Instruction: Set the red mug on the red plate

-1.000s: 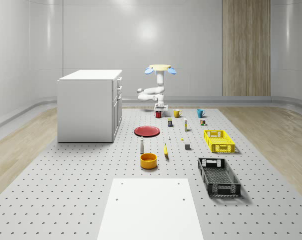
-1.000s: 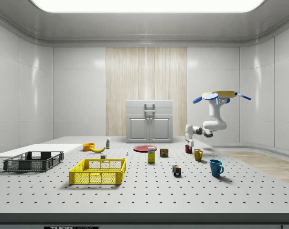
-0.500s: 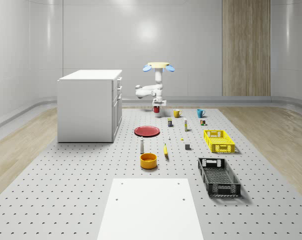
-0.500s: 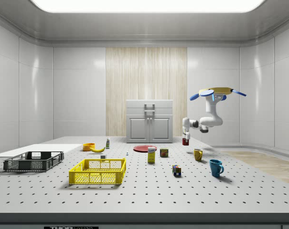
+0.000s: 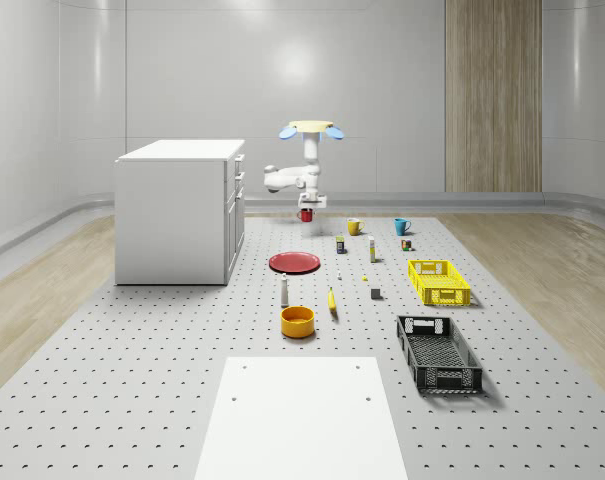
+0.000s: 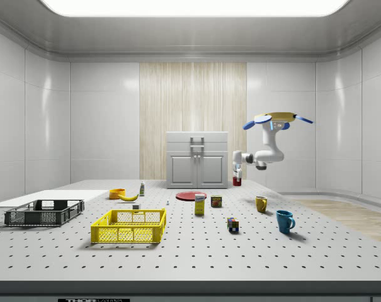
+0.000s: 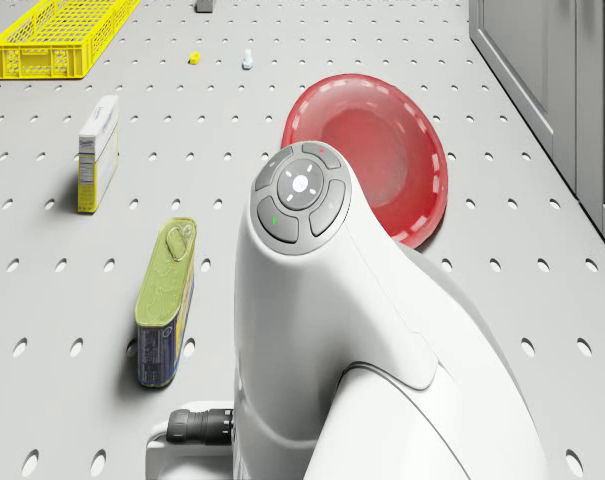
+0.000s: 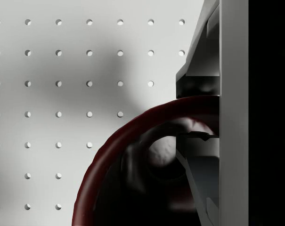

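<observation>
Above pegboard floor (image 5: pixel 132 380), fingers (image 8: pixel 206 117) clamp red mug (image 8: pixel 118 183) rim.

Drone (image 6: pixel 279 117) hovers above the perforated table (image 6: pixel 190 251). Gripper (image 6: pixel 237 178) holds red mug (image 6: pixel 237 182) aloft, right of red plate (image 6: pixel 191 196).

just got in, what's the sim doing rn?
The drone hovers above the far end of the table, its arm's pincer shut on the red mug, which hangs in the air. The red plate lies nearer the camera, beside the cabinet; the mug isn't on it yet.
</observation>
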Controlling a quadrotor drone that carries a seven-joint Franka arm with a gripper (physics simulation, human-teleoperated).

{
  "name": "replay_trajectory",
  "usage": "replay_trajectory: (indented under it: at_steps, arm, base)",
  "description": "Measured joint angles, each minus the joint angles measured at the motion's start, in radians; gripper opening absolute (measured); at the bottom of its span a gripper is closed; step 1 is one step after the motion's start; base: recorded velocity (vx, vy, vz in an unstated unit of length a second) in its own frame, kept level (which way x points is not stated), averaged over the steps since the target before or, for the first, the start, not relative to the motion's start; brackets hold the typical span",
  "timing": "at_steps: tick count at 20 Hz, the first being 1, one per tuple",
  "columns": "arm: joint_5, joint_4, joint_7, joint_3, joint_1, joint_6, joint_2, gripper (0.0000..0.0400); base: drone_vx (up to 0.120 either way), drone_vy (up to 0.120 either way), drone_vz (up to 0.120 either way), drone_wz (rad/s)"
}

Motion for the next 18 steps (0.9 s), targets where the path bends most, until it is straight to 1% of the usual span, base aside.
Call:
replay_trajectory:
  at_steps: [4,6,7,18]
  arm:
    - [0.008,0.0,0.002,0.004,-0.002,0.014,-0.015,0.01]
    - [0.011,0.001,0.003,0.006,-0.003,0.02,-0.022,0.01]
    - [0.013,0.001,0.003,0.006,-0.003,0.024,-0.026,0.01]
    - [0.028,0.002,0.007,0.013,-0.007,0.058,-0.063,0.01]
  base:
    - [0.12,0.0,0.0,0.0]
    - [0.12,-0.12,0.0,0.0]
    - [0.12,-0.04,0.0,0.0]
    - [0.12,0.0,0.0,0.0]
